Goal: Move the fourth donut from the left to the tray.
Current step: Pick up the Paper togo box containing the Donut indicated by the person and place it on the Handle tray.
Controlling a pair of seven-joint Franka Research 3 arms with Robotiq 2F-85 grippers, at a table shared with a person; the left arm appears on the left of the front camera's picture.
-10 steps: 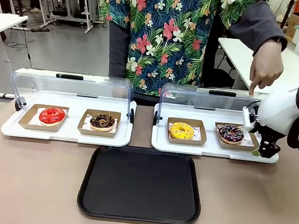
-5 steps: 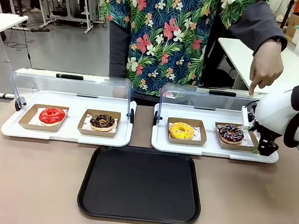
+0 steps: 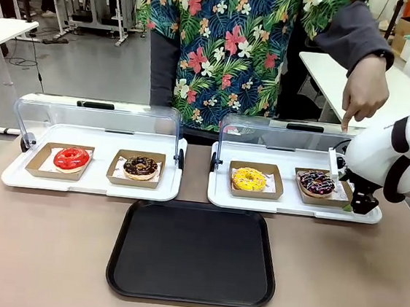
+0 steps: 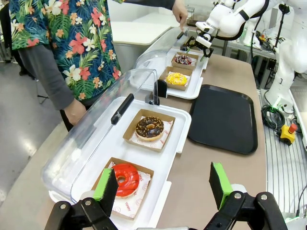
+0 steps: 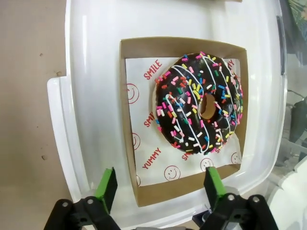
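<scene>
Currently the right gripper (image 5: 158, 189) hangs spread over the right-hand edge of the cardboard holder (image 5: 128, 120) of the fourth donut (image 5: 199, 103), on the right display tray (image 3: 222, 196). Risk: pads may crush the holder wall or smear glaze.

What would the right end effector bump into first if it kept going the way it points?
Probably the right-hand wall of the brown holder under the sprinkled chocolate donut: that edge lies between its open green pads. Depth is hard to judge.
</scene>
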